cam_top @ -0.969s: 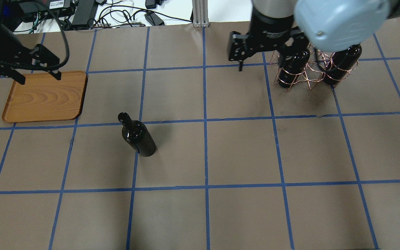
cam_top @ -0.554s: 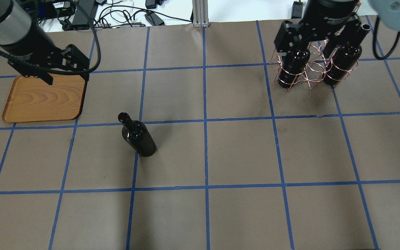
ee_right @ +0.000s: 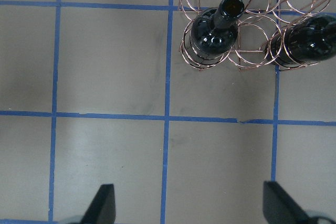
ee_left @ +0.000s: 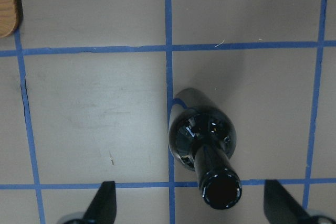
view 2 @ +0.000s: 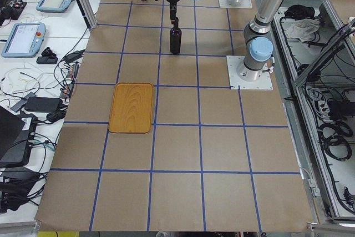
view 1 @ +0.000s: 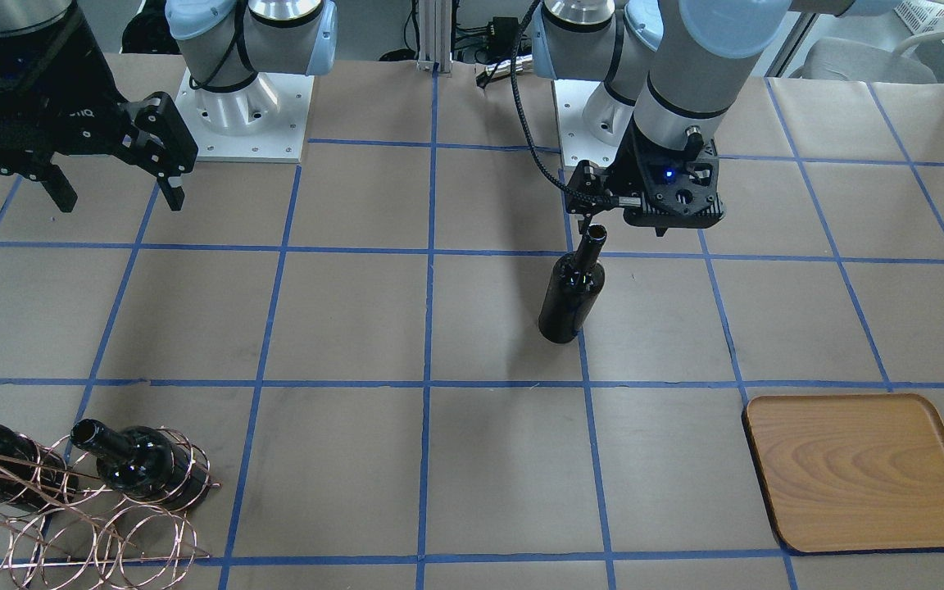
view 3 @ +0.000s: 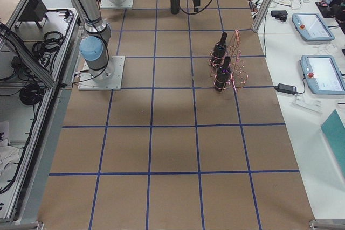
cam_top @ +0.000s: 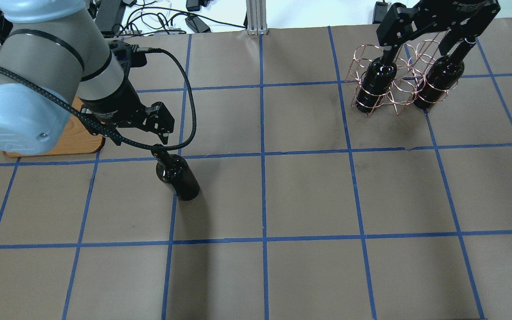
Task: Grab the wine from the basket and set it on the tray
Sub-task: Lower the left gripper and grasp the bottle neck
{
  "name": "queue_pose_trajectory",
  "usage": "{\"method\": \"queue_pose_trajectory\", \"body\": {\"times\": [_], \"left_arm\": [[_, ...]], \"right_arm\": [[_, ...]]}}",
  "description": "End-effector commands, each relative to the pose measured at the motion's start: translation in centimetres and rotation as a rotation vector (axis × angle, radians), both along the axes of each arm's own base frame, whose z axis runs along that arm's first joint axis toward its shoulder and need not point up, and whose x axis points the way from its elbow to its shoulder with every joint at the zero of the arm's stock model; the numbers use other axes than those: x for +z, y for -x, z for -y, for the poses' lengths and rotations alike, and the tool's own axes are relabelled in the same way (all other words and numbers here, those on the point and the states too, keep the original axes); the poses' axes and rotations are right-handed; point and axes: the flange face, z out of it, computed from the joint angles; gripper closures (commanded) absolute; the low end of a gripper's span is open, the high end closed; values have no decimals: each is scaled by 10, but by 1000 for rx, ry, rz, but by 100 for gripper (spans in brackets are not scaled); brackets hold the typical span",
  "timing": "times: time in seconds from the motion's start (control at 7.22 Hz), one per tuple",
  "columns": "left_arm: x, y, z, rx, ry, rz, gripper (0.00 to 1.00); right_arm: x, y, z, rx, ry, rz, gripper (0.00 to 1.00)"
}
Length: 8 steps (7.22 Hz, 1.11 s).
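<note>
wine: black bottle point(cam_top: 178, 175) stands upright on the table point(cam_top: 309, 195), base on a blue tape line, left of centre and out of the basket.
left gripper: point(ee_left: 189, 192) hovers just over the bottle's mouth, fingers spread wide and holding nothing. In the wrist view the mouth sits between them, nearer one finger, touching neither.
tray: wooden point(view 1: 861, 471), flat on the table on the robot's left, well apart from the bottle; the left arm hides most of it in the overhead view.
basket: copper wire rack point(view 1: 124, 524) at the far right, with the second bottle point(ee_right: 212, 32) and third bottle point(ee_right: 307, 40) in its loops.
right gripper: point(view 1: 115, 192) raised on the robot's side of the basket, fingers wide apart, empty.
</note>
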Motion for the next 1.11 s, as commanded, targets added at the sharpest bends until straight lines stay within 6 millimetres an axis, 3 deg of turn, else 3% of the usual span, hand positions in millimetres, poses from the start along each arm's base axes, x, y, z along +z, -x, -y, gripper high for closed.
{"method": "queue_pose_trajectory", "body": {"times": [0.0, 0.14, 0.42, 0.97], "left_arm": [[-20, 3, 3, -1, -22, -5, 0], [-27, 3, 1, -1, -27, -6, 2], [-41, 3, -2, -2, -48, -9, 2], [-49, 5, -3, 9, -68, -33, 12]], "right_arm": [[-7, -14, 0, 12, -1, 3, 0], [-6, -18, -3, -6, -1, 7, 0], [-11, -52, -11, -55, -9, 16, 0], [-12, -54, -11, -51, -13, 24, 0]]}}
